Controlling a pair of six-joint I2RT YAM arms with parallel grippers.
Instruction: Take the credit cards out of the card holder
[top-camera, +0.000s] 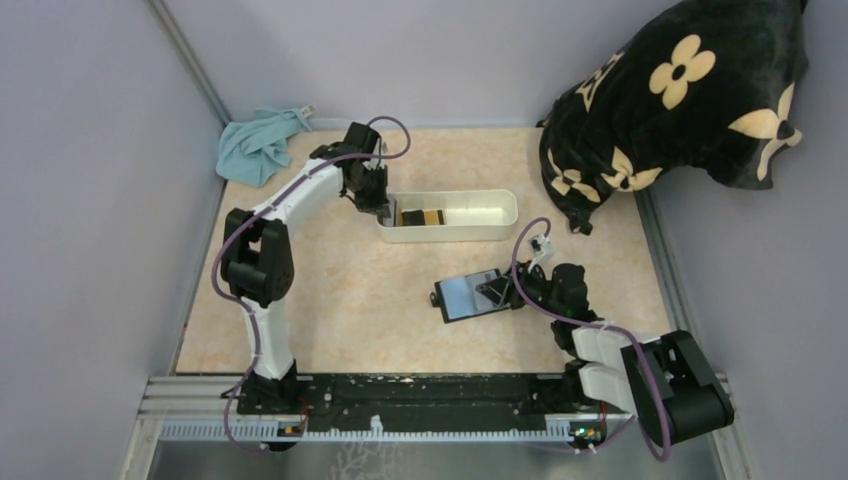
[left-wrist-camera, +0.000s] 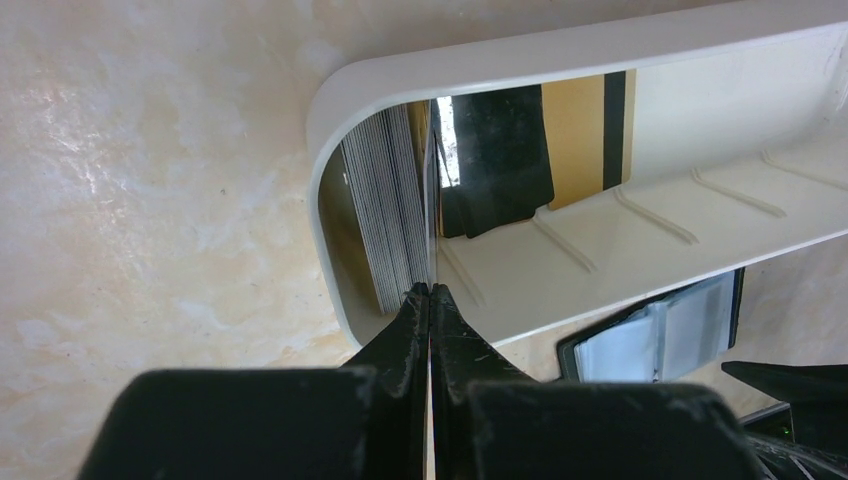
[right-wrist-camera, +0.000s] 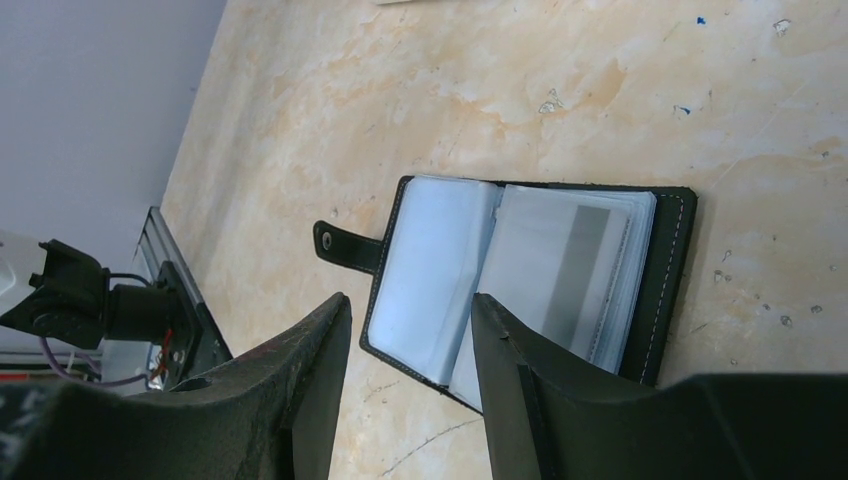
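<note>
The black card holder (top-camera: 470, 295) lies open on the table, its grey-blue sleeves facing up; it also shows in the right wrist view (right-wrist-camera: 520, 270) and the left wrist view (left-wrist-camera: 660, 335). My right gripper (top-camera: 505, 290) is open, its fingertips just above the holder's near edge (right-wrist-camera: 410, 310). My left gripper (top-camera: 378, 208) is shut on a thin credit card (left-wrist-camera: 400, 220), seen almost edge-on between the fingertips (left-wrist-camera: 431, 290) over the left end of the white tray (top-camera: 500, 195). Black and yellow cards (top-camera: 420, 216) lie in that tray (left-wrist-camera: 500, 60).
A blue cloth (top-camera: 258, 145) lies in the back left corner. A black cushion with cream flowers (top-camera: 690, 90) fills the back right corner. Grey walls close in the table on three sides.
</note>
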